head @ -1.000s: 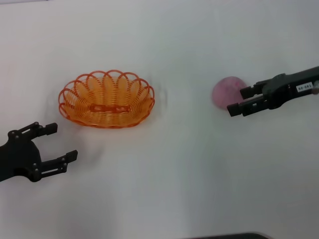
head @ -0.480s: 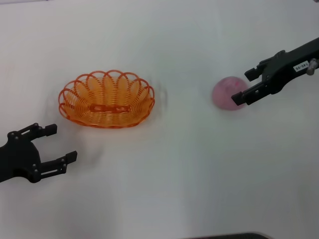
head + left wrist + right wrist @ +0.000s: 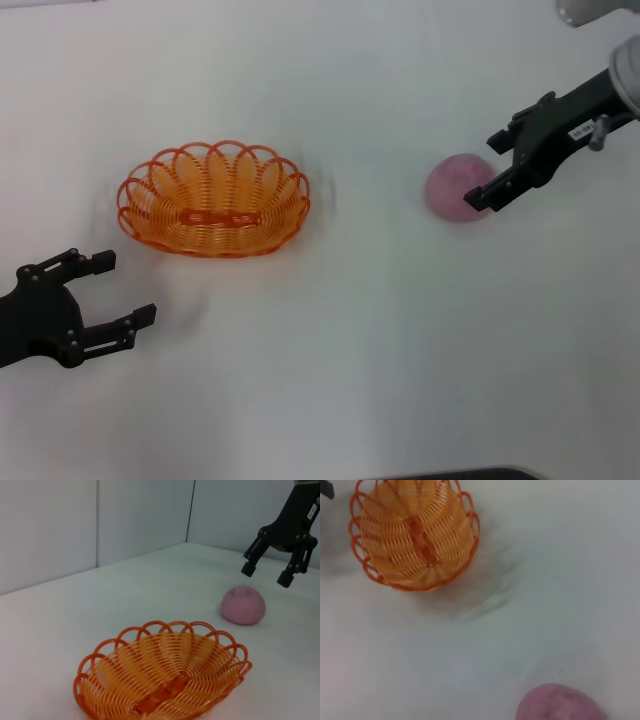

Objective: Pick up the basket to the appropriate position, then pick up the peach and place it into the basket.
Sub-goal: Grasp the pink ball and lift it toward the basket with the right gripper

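**Desk:** What does the overhead frame show at the right claw?

**Photographer:** The right gripper [image 3: 492,169] hangs over the white table [image 3: 400,340] with its two black fingers spread apart and nothing between them. The peach [image 3: 457,187] sits on the table just below and toward the basket side of those fingertips. From the head view one fingertip overlaps the fruit's edge. In the left wrist view the right gripper [image 3: 265,572] is clearly raised above the peach [image 3: 243,605], with table showing between them, so there is no contact.

**Desk:** And the basket?

**Photographer:** The orange wire basket [image 3: 213,199] stands upright on the table, well apart from the right gripper, across the table on the robot's left. It holds nothing. The right wrist view looks down past that claw: the peach [image 3: 561,702] lies close under the camera, and the basket [image 3: 414,532] lies far off across bare table.

**Desk:** The other arm?

**Photographer:** The left gripper [image 3: 115,289] rests low near the table's near left edge, fingers wide open and holding nothing. The basket is just ahead of it, near but not touching. The left wrist view shows the basket [image 3: 162,676] close in front of that claw and the peach beyond the basket's far rim.
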Action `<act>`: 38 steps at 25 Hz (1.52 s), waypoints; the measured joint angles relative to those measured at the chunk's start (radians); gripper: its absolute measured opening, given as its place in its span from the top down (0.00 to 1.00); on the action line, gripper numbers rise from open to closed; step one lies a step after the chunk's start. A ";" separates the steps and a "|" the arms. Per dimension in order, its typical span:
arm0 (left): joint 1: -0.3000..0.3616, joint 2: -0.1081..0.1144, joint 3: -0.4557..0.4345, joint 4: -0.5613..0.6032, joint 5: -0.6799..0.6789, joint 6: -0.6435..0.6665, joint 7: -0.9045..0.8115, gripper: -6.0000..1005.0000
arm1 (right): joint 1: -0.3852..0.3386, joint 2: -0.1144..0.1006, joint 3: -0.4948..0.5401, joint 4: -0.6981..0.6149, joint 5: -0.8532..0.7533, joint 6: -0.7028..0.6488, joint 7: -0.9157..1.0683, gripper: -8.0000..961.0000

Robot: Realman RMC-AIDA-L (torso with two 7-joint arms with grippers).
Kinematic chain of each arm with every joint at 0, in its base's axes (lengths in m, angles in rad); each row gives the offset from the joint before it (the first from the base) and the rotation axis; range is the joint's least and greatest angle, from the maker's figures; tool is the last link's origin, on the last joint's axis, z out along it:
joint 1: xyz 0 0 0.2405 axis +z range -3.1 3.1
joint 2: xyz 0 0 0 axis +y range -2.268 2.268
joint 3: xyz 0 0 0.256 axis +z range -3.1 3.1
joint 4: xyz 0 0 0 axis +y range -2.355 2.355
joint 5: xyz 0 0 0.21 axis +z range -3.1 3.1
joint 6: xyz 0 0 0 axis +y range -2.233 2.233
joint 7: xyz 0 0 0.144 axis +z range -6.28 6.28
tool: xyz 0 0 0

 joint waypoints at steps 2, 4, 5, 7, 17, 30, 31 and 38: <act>0.000 0.000 0.000 -0.002 0.000 -0.002 0.000 0.15 | -0.002 0.001 -0.037 0.001 0.000 0.027 0.000 0.01; 0.000 0.000 0.000 -0.003 0.000 -0.003 0.000 0.15 | -0.004 0.002 -0.070 0.004 0.000 0.053 0.000 0.01; -0.001 0.000 0.000 -0.003 0.000 -0.003 0.000 0.15 | -0.006 0.002 -0.086 0.005 -0.001 0.067 0.000 0.01; -0.002 0.000 0.000 -0.003 0.000 -0.003 0.000 0.15 | -0.007 0.003 -0.108 0.006 -0.001 0.086 0.002 0.01; -0.006 0.002 0.000 0.003 -0.001 -0.002 -0.026 0.15 | -0.004 0.004 -0.161 0.059 -0.001 0.159 0.008 0.01; -0.006 0.002 0.000 0.004 0.000 0.003 -0.026 0.15 | 0.008 0.001 -0.232 0.143 -0.002 0.246 0.033 0.01; -0.007 0.002 0.000 0.004 0.000 0.003 -0.026 0.15 | 0.011 0.001 -0.235 0.152 -0.002 0.248 0.034 0.01; -0.007 0.002 0.001 0.006 0.000 0.005 -0.026 0.15 | 0.019 -0.001 -0.237 0.167 -0.002 0.254 0.036 0.01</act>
